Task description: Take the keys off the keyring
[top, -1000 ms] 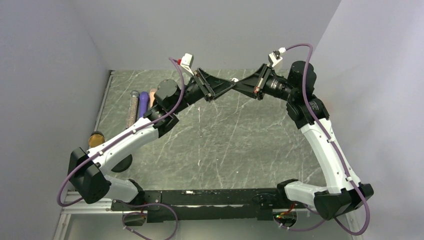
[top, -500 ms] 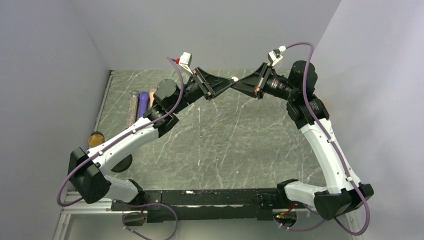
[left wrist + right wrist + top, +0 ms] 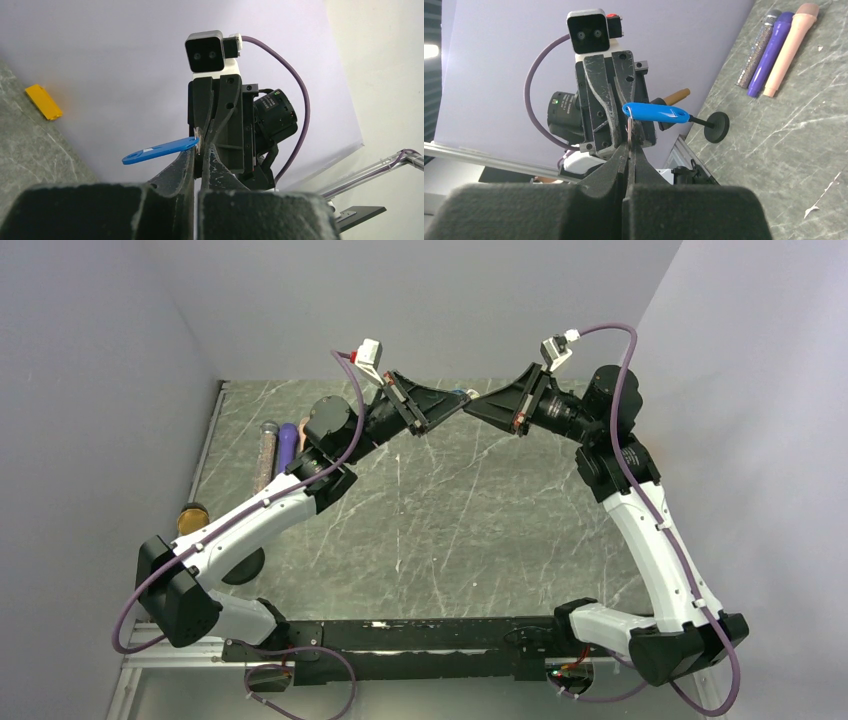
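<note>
My two grippers meet tip to tip in the air over the back of the marble table (image 3: 430,530). Between them hangs the key, a bright-blue flat tag (image 3: 160,149) on a small silvery keyring (image 3: 199,136). The left gripper (image 3: 201,149) is shut, with the ring pinched at its fingertips and the tag sticking out to the left. In the right wrist view the right gripper (image 3: 630,146) is shut on the ring (image 3: 629,131) seen edge-on, with the blue tag (image 3: 656,113) lying across above it. From the top, only a speck of blue (image 3: 463,393) shows between the left gripper (image 3: 453,396) and the right gripper (image 3: 474,401).
A glittery brown cylinder (image 3: 266,455), a purple one (image 3: 287,443) and a peach one (image 3: 305,426) lie at the table's left. A gold-topped jar (image 3: 193,517) and a black disc (image 3: 245,565) sit near the left edge. A yellow piece (image 3: 44,101) lies by the right wall.
Both grippers have risen slightly. Their tips still meet, and a bit of blue now shows between them.
</note>
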